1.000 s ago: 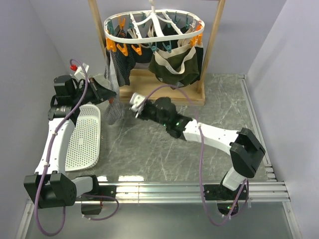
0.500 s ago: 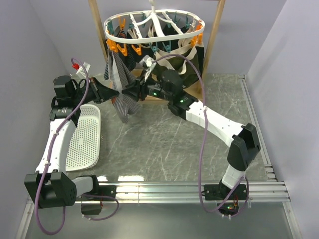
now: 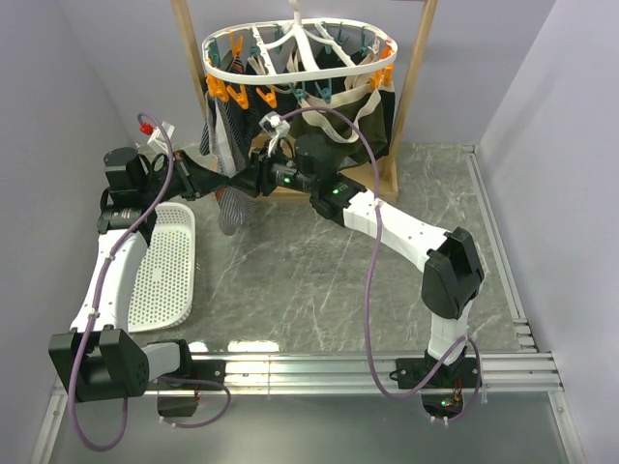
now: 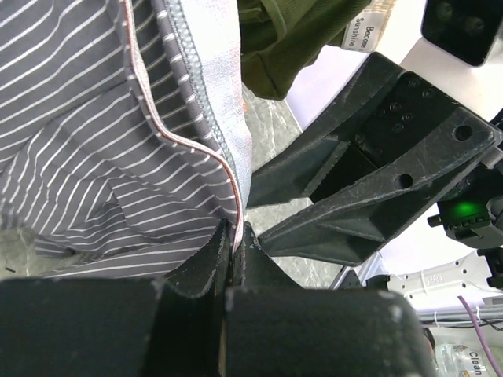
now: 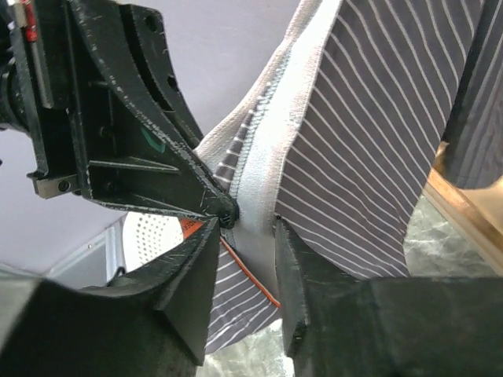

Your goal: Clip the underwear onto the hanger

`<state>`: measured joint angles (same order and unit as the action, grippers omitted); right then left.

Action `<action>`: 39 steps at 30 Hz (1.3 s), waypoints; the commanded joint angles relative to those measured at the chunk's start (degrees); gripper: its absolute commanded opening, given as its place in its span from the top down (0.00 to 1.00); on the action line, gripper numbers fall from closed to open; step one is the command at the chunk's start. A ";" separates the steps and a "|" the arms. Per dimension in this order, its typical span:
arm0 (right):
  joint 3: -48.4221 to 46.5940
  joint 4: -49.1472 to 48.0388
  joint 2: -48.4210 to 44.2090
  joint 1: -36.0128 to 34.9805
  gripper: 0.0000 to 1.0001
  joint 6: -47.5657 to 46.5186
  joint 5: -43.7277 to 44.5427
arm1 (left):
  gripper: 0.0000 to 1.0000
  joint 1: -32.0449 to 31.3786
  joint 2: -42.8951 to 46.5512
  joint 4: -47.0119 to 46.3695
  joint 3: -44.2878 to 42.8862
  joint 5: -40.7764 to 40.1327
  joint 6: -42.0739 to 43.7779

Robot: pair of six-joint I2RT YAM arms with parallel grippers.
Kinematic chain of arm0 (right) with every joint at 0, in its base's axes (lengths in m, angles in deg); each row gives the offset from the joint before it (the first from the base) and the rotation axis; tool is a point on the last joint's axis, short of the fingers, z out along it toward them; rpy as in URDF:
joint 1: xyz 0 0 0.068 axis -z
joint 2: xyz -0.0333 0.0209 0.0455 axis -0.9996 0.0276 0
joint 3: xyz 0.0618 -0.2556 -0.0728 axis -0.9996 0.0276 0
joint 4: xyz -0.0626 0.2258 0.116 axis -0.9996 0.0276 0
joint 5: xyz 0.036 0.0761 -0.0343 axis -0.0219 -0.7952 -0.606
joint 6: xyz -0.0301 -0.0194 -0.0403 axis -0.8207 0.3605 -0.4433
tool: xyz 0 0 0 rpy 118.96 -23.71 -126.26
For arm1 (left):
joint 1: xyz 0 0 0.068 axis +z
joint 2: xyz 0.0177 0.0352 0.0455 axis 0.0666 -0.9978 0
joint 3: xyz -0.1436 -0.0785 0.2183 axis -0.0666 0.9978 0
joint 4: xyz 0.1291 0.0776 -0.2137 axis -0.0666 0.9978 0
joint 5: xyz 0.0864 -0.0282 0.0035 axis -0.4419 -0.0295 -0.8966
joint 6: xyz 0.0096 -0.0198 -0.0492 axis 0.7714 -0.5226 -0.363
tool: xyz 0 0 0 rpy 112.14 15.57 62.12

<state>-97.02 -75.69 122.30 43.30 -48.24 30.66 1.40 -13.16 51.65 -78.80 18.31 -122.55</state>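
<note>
The right end effector [image 5: 245, 234] has moved closer, spread around the underwear [image 5: 369, 118] waistband; the left end effector [image 4: 234, 236] pinches it.

One hanger [image 3: 232, 75], one wooden frame [image 3: 410, 92], one perforated tray [image 3: 164, 271] (white), two arms [image 3: 104, 280].

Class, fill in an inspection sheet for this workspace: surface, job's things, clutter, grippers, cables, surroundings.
Surface: grey marbled table.
Job's things: striped underwear hangs below the hanger, near its left clips.
Clutter: white tray at left; olive garment on the hanger.
Grippers: left gripper shut on underwear; right gripper straddles the waistband, grip unclear.
Cables: purple cable along each arm.
Surroundings: wooden frame, plain walls.
</note>
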 commanded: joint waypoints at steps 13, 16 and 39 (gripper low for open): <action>-0.64 -9.96 1.47 4.69 0.49 15.87 -7.47 | 1.00 -0.47 0.11 -5.82 0.58 6.86 -0.86; -0.12 -11.72 2.09 4.69 0.50 17.72 -9.32 | 1.00 -0.47 -0.24 -7.75 0.93 8.18 -2.10; -4.69 3.30 -0.37 4.78 1.00 -3.81 12.10 | 0.77 -0.38 -1.39 3.23 -1.62 -8.95 7.92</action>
<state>-98.83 -75.32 125.62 47.82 -45.71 34.46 1.09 -14.75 54.54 -78.30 13.83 -117.33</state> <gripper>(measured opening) 0.009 0.225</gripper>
